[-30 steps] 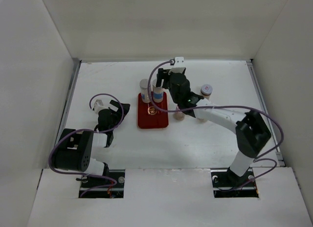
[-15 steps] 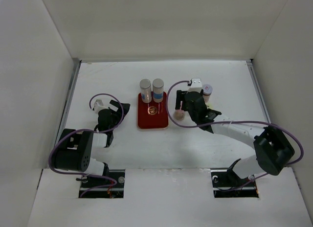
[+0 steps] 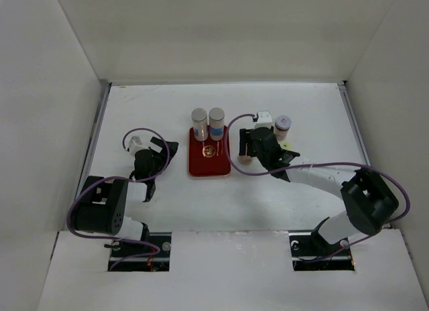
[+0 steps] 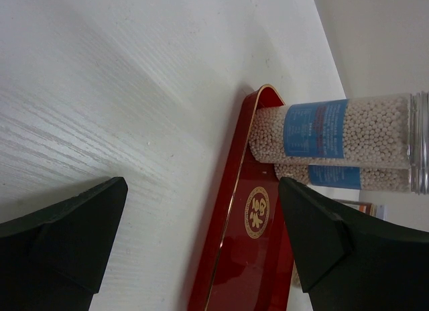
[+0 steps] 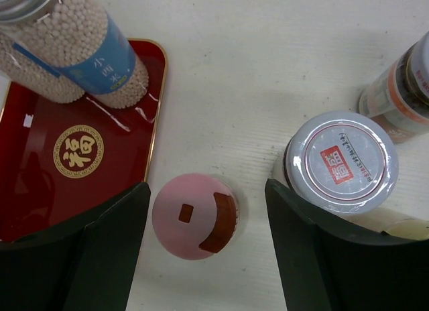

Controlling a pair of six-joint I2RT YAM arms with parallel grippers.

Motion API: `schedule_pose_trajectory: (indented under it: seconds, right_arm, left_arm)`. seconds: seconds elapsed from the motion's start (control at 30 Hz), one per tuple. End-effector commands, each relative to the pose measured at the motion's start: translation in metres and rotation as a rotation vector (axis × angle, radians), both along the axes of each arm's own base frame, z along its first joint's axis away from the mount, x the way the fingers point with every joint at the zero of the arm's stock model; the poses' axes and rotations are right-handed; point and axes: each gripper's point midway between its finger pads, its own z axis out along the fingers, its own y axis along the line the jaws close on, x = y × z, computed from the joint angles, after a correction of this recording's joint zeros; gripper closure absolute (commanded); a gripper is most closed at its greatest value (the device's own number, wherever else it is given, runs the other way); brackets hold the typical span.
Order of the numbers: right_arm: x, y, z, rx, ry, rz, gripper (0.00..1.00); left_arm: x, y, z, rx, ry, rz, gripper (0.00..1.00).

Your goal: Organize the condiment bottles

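Two tall grey-lidded bottles with blue labels (image 3: 199, 121) (image 3: 216, 119) stand at the far end of the red tray (image 3: 209, 165). They also show in the left wrist view (image 4: 335, 130). My right gripper (image 5: 206, 190) is open just right of the tray. Its fingers straddle the upright pink-capped bottle (image 5: 194, 216) (image 3: 245, 159) from above, with gaps on both sides. A white-lidded bottle (image 5: 342, 162) stands close by the right finger (image 5: 322, 257). My left gripper (image 4: 201, 224) rests open on the table left of the tray, holding nothing.
Another small bottle (image 3: 283, 124) with an orange label (image 5: 399, 90) stands farther right. A pale yellow cap edge (image 5: 402, 227) peeks out beside the right finger. White walls enclose the table on three sides.
The right gripper left the tall bottles on the tray, swung right, then settled lower over the pink-capped bottle. The left arm has not moved.
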Motion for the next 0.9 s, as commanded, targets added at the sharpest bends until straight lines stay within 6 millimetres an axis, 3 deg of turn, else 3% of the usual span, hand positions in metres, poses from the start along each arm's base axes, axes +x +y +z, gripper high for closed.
schedule_pose_trajectory:
  seconds: [0.0, 0.13, 0.2, 0.27, 0.4, 0.47, 0.53, 0.77, 0.87]
  right_arm:
    - [0.002, 0.009, 0.004, 0.016, -0.005, 0.019, 0.25]
    - [0.002, 0.008, -0.008, -0.018, 0.033, 0.018, 0.30]
    - [0.003, 0.007, -0.009, -0.030, 0.039, 0.012, 0.42]
    - [0.003, 0.009, 0.004, -0.013, 0.004, 0.005, 0.51]
    - [0.004, 0.020, 0.053, 0.048, -0.130, 0.008, 0.54]
    - [0.003, 0.037, 0.072, 0.082, -0.174, 0.044, 0.55]
    - [0.003, 0.060, 0.078, 0.096, -0.182, 0.091, 0.54]
    - [0.021, 0.147, 0.065, 0.122, -0.171, 0.223, 0.53]
    - [0.030, 0.174, 0.059, 0.125, -0.163, 0.255, 0.52]
  left_arm:
    - [0.007, -0.001, 0.016, -0.013, -0.060, 0.005, 0.00]
    - [0.007, -0.004, 0.015, -0.017, -0.054, -0.009, 0.00]
    - [0.007, -0.003, 0.016, -0.014, -0.058, -0.002, 0.00]
    - [0.007, -0.002, 0.014, -0.014, -0.053, 0.001, 0.00]
    - [0.008, -0.003, 0.017, -0.015, -0.061, -0.004, 0.00]
    - [0.007, -0.003, 0.016, -0.013, -0.058, -0.001, 0.00]
    - [0.007, -0.003, 0.013, -0.015, -0.050, -0.005, 0.00]
    - [0.006, -0.003, 0.014, -0.016, -0.052, -0.006, 0.00]
    - [0.007, -0.004, 0.016, -0.017, -0.059, -0.008, 0.00]
